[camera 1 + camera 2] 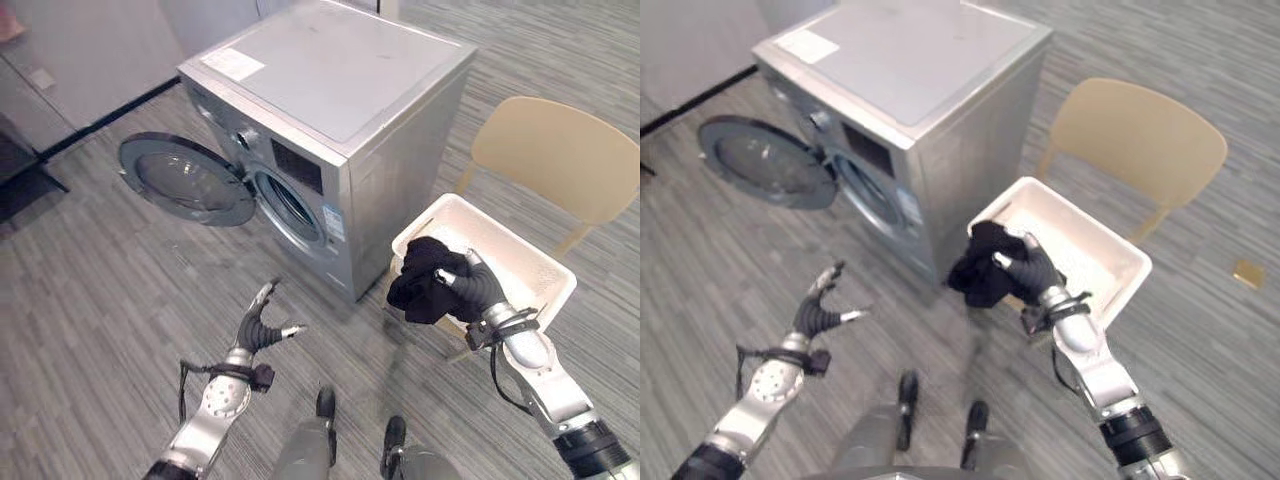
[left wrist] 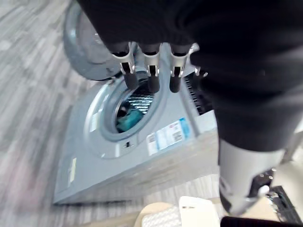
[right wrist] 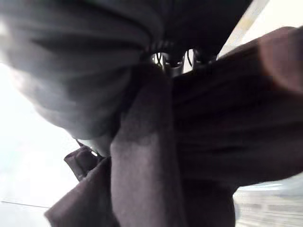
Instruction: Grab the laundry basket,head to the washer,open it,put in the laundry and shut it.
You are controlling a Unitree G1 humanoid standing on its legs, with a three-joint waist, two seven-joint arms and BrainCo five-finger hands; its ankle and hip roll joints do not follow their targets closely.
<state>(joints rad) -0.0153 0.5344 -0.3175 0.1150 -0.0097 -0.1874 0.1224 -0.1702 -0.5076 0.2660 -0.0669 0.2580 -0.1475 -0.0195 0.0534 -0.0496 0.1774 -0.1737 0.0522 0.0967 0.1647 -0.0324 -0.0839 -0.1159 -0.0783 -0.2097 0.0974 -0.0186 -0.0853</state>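
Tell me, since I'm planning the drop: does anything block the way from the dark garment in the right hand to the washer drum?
Nothing visible does. The right hand grips the dark garment over the white basket. The washer door is swung fully open, leaving the drum opening exposed. The left hand hovers open, low before the washer.

R hand (image 1: 1032, 270) clutching black garment (image 1: 980, 268) over white basket (image 1: 1110, 262), washer (image 1: 902, 110) door (image 1: 765, 160) open, L hand (image 1: 818, 312) relaxed

You get even, soft indoor light on the washer (image 1: 330, 120), its lid faintly sheened; beside it, your right wrist view blurs on the dark cloth (image 3: 156, 156).
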